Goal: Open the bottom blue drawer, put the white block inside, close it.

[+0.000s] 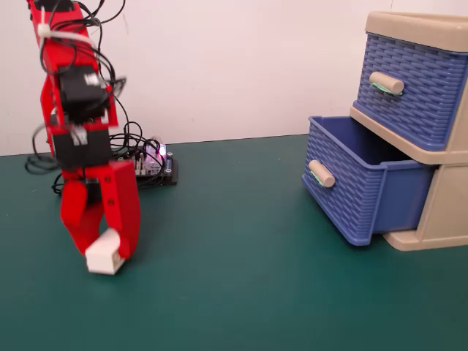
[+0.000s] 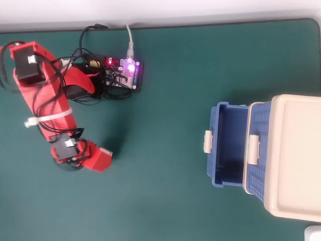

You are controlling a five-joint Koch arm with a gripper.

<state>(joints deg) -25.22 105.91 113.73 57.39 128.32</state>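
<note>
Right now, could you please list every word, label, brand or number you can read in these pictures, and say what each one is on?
None can be read.
The white block, held between the jaws of the gripper, shows no print.
The bottom blue drawer and the upper blue drawer bear only a wicker pattern.
The circuit board shows lit lights; any marking on it is too small to read.

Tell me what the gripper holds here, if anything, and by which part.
The gripper is shut on the white block, its jaws pinching the block's upper part, one on each side; the lower end sticks out below the tips.
</note>
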